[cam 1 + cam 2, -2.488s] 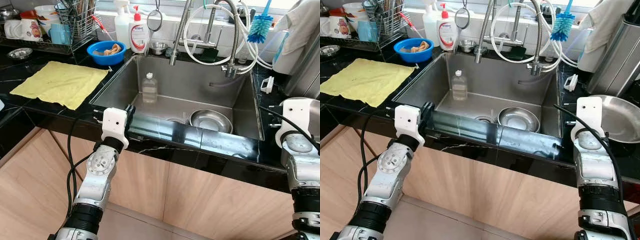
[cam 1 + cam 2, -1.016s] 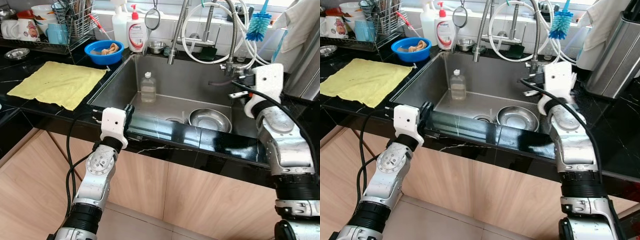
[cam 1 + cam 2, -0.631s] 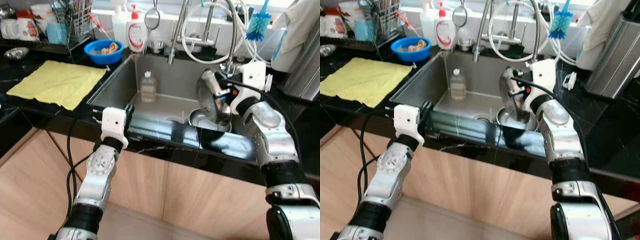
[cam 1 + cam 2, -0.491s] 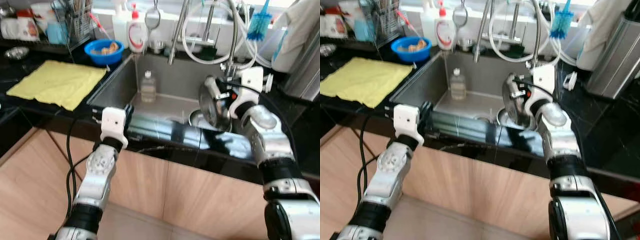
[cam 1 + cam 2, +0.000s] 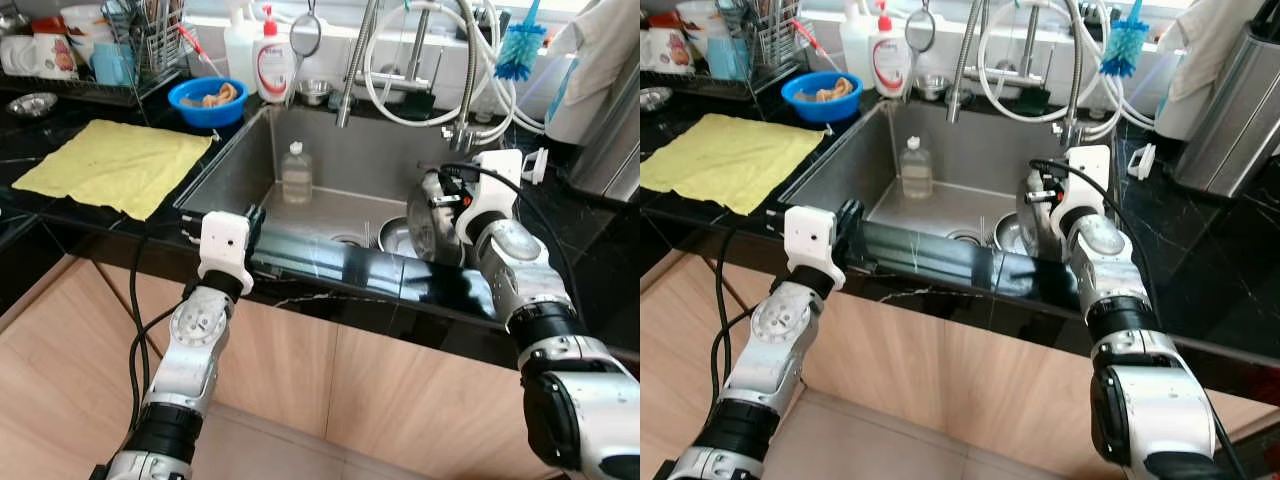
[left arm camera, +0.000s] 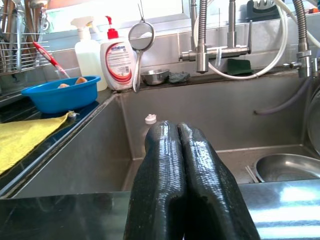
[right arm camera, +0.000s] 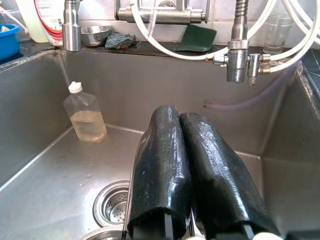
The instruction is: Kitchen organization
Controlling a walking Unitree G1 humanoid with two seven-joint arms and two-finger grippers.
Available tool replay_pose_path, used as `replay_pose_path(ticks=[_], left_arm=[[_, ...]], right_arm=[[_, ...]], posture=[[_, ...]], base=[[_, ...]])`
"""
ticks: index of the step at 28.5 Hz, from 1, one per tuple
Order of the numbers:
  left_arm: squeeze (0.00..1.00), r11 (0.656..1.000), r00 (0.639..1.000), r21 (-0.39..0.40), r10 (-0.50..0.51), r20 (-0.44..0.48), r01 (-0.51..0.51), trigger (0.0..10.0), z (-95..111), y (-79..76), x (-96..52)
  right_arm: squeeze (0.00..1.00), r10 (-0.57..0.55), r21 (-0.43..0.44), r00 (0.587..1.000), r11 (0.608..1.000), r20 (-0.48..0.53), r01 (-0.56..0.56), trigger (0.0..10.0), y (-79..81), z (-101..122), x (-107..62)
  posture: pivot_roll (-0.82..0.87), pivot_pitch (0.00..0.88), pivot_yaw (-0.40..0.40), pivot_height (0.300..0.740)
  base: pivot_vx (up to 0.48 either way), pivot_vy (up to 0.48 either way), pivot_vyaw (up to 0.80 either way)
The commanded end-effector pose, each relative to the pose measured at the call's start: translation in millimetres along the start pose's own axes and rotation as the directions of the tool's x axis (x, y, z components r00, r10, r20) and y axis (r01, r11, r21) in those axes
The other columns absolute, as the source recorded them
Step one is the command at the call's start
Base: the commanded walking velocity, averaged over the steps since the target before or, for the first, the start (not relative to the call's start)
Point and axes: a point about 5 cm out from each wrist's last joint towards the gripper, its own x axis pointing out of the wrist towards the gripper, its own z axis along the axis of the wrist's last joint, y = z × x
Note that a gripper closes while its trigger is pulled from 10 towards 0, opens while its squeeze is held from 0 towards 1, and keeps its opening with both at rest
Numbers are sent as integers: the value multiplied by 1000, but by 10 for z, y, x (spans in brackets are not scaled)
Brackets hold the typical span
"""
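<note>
Right gripper is over the right part of the sink, its fingers pressed on the rim of a steel plate that stands on edge; the grip looks firm, though the contact is partly hidden. A steel bowl lies below it. Left gripper is closed and empty at the near edge of the black surface. A bottle stands at the far left in the sink.

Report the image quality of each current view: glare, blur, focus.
Left eye view: sharp; window glare washes out the top edge and streaks the black counter's front edge. Left wrist view: the left gripper fingers are soft and glossy, the sink beyond crisp. Right wrist view: evenly lit, the bottle clear.
</note>
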Motion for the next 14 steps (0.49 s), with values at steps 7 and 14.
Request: replay_pose_path(ticks=[7, 14], left_arm=[[0, 1000, 1000, 25, 2, 17, -2, 10000, 55, 30, 27], [0, 1000, 1000, 27, 9, 19, -9, 10000, 61, 28, 16]], right_arm=[[94, -23, 12, 999, 1000, 40, 23, 10000, -16, 110, 37], [1000, -39, 22, 999, 999, 21, 38, 10000, -36, 35, 24]], posture=[[190, 0, -24, 740], [208, 0, -34, 740]], base=[[0, 0, 0], [0, 0, 0]])
